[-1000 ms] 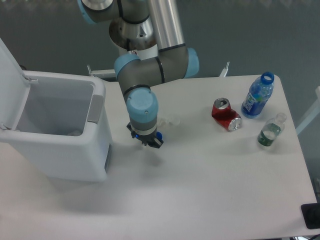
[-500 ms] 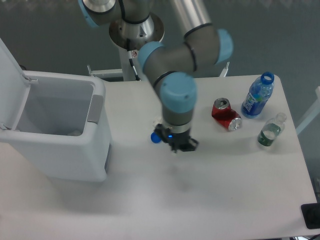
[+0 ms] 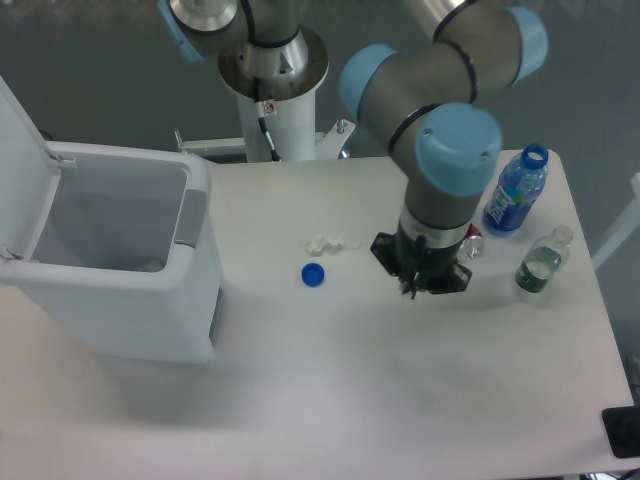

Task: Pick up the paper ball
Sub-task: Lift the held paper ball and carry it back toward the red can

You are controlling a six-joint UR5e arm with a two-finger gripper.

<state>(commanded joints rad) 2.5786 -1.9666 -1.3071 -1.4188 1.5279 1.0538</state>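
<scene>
Hovering above the bench (image 3: 330, 400), the end effector (image 3: 420, 285) points straight down, whether open or closed is unclear, and no paper ball shows, only a flat white scrap (image 3: 330, 243) and blue cap (image 3: 313, 275) to its left.

No text, label or number is legible on anything here.

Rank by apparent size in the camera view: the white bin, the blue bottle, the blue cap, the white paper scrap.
1. White bin
2. Blue bottle
3. White paper scrap
4. Blue cap

Scrap and cap look close in size, so their order is unsure.
</scene>
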